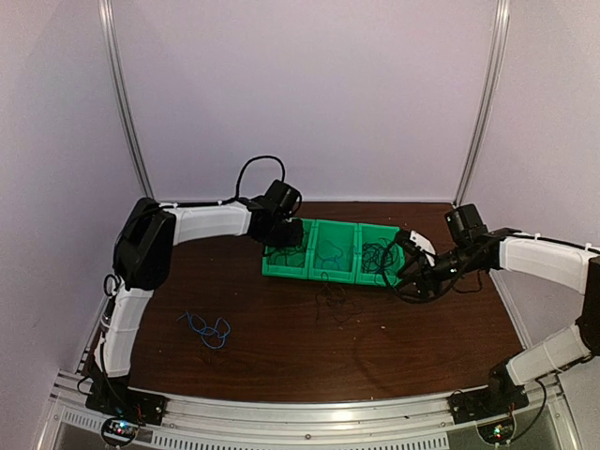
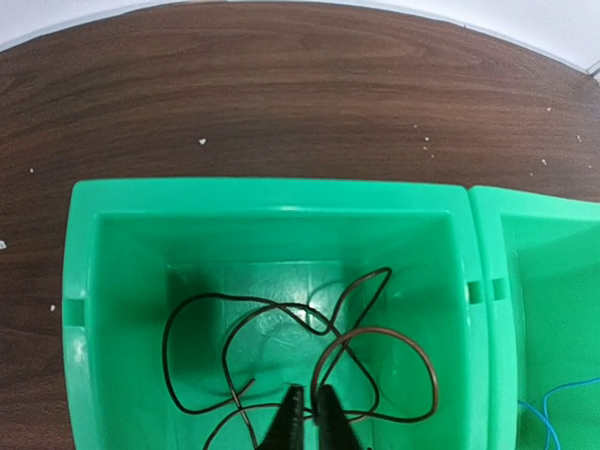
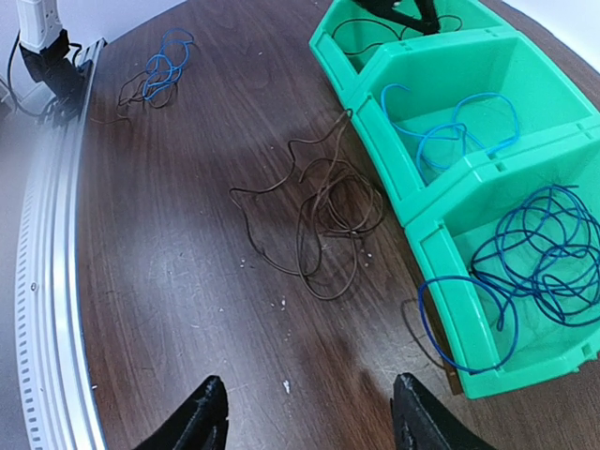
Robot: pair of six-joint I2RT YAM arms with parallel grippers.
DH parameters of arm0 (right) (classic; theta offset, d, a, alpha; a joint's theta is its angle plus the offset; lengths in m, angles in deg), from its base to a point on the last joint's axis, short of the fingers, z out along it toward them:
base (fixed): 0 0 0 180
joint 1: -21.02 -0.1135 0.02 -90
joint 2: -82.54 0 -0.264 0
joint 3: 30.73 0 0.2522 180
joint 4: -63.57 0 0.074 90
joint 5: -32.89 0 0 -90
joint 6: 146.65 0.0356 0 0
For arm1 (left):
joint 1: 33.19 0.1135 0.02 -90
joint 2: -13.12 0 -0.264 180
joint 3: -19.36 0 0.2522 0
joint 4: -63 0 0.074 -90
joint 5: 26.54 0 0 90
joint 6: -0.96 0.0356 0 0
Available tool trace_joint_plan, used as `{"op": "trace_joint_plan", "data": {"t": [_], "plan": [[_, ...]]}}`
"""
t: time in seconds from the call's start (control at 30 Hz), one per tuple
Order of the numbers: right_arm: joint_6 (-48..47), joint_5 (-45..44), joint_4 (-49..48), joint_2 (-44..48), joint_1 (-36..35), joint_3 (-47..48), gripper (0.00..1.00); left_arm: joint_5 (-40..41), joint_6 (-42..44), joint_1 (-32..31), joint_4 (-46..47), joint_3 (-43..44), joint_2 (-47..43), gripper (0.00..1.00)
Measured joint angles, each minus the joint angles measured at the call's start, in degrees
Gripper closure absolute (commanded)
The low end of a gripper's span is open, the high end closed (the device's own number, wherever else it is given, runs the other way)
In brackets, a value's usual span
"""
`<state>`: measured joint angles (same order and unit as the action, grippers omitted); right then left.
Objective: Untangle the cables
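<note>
Left hand (image 2: 307, 408) closed in end bin (image 2: 262, 194)
Its tips meet over a brown cable (image 2: 379, 332); right hand (image 3: 307, 417) gapes wide above the surface (image 3: 159, 291), loose tangle (image 3: 323, 211) at twelve o'clock.

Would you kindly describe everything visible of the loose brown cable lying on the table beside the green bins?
The brown cable is a thin, flexible dark-brown wire lying slack and flat on the wooden table. It is coiled in several overlapping loops, with one strand trailing off to the side. It rests just beside the green bins; whether it touches their wall cannot be told.
</note>
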<state>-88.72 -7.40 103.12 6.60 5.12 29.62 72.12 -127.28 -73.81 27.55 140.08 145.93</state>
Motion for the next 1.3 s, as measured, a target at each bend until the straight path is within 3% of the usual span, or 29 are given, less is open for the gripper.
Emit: {"op": "trace_joint_plan", "data": {"t": [0.1,0.2,0.5,0.77,0.9,1.0,1.07,1.17,1.3], "plan": [[0.90,-2.34,-0.28,-1.33,-3.96,1.25,0.39,-0.37,0.74,0.00,-0.31,0.24,-0.61,0.58],[1.46,-4.50,-0.68,-4.57,-8.24,3.87,0.38,-0.42,0.83,-0.11,-0.96,-0.96,-3.32,0.48],[3.74,-8.90,-1.18,-19.17,-13.97,14.88,0.34,-1.18,0.70,-0.24,-0.61,-9.75,-17.97,0.38],[6.56,-11.23,-1.09,-29.11,-15.04,20.35,0.33,-3.98,2.38,-1.05,3.54,-24.00,-28.85,0.37],[7.98,-11.76,-1.25,-32.20,-15.30,22.25,0.52,-4.50,2.99,-1.77,5.75,-28.70,-32.89,0.38],[8.90,-12.04,-1.49,-33.16,-15.50,22.99,0.80,-4.79,3.30,-2.14,8.26,-32.57,-36.02,0.38],[9.35,-12.07,-1.29,-33.18,-15.67,23.45,0.91,-5.09,3.67,-2.21,10.54,-35.26,-37.59,0.39],[9.94,-11.93,-0.70,-32.65,-16.00,24.26,1.00,-6.49,4.74,-2.40,15.87,-40.02,-38.86,0.39],[9.62,-10.56,3.78,-28.11,-16.22,25.73,1.00,-9.44,7.91,-4.28,23.39,-46.05,-38.91,0.39]]}}
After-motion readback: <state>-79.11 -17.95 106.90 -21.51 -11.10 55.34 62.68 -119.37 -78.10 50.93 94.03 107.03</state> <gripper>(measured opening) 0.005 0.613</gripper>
